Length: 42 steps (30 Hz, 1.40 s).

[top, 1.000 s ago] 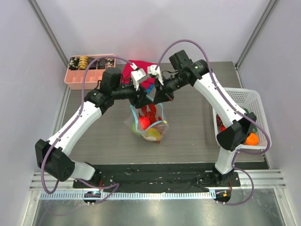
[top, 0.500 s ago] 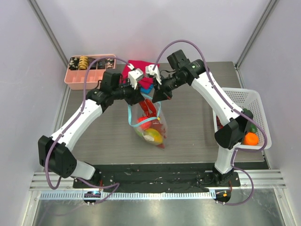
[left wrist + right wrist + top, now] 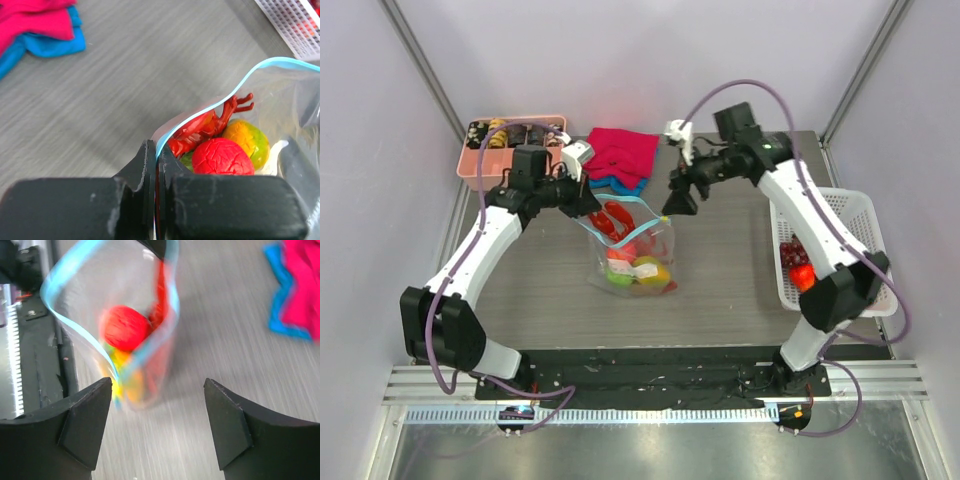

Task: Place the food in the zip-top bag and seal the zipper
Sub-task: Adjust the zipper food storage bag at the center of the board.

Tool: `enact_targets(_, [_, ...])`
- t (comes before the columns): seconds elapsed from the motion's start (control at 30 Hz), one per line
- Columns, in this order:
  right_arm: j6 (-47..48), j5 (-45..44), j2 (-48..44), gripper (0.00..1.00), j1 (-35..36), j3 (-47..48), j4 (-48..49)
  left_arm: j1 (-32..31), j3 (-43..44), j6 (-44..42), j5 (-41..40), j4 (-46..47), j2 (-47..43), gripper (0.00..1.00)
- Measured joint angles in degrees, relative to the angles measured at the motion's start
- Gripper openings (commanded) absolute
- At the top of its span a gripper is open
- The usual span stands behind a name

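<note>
The zip-top bag (image 3: 632, 250) rests on the table with its mouth gaping. Inside lie the food pieces: a red lobster (image 3: 210, 125), a red fruit (image 3: 222, 157) and a yellow-green fruit (image 3: 247, 142). My left gripper (image 3: 592, 205) is shut on the teal zipper (image 3: 235, 85) at the bag's left corner; the strip runs between its jaws. My right gripper (image 3: 676, 200) hangs open to the right of the bag, touching nothing. In the right wrist view the bag (image 3: 115, 340) is blurred beyond the open gripper (image 3: 157, 385).
Folded red and blue cloths (image 3: 620, 155) lie just behind the bag. A pink tray (image 3: 510, 150) stands at the back left. A white mesh basket (image 3: 860, 215) at the right edge holds more red food (image 3: 798, 265).
My right gripper has let go of the bag and drawn back to the right. My left gripper has shut on the zipper and shifted left; the bag has sunk lower.
</note>
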<state>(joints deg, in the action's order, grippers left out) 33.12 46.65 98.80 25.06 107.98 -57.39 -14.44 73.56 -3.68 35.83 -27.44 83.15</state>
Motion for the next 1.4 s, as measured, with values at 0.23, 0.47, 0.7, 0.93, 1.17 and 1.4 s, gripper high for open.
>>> enact_targets(0.23, [-4.1,-1.1,-24.3,0.82,-7.4,-32.6,19.3,-0.5,-2.0,0.0,2.4,0.8,-1.1,0.00])
enact_targets(0.47, [-11.1,-1.2,-31.9,0.79,-4.8,-50.1,38.0,-0.5,-2.0,0.0,2.8,0.8,-1.1,0.00])
enact_targets(0.7, [-15.1,-2.0,-28.7,0.47,-0.8,-51.2,50.4,-0.5,-2.0,0.1,2.9,0.7,-1.1,0.00])
enact_targets(0.93, [-12.4,-1.5,-26.0,0.01,1.5,-50.6,49.7,-0.5,-1.7,0.2,2.8,0.6,-1.1,0.00])
enact_targets(1.17, [-8.4,-1.6,-26.8,0.01,1.5,-49.9,46.9,-0.5,-1.7,0.4,2.8,0.7,-1.2,0.52])
enact_targets(1.4, [-5.8,-1.6,-27.6,0.01,1.5,-49.6,44.9,0.0,-1.3,-0.8,3.2,4.3,-5.5,0.74])
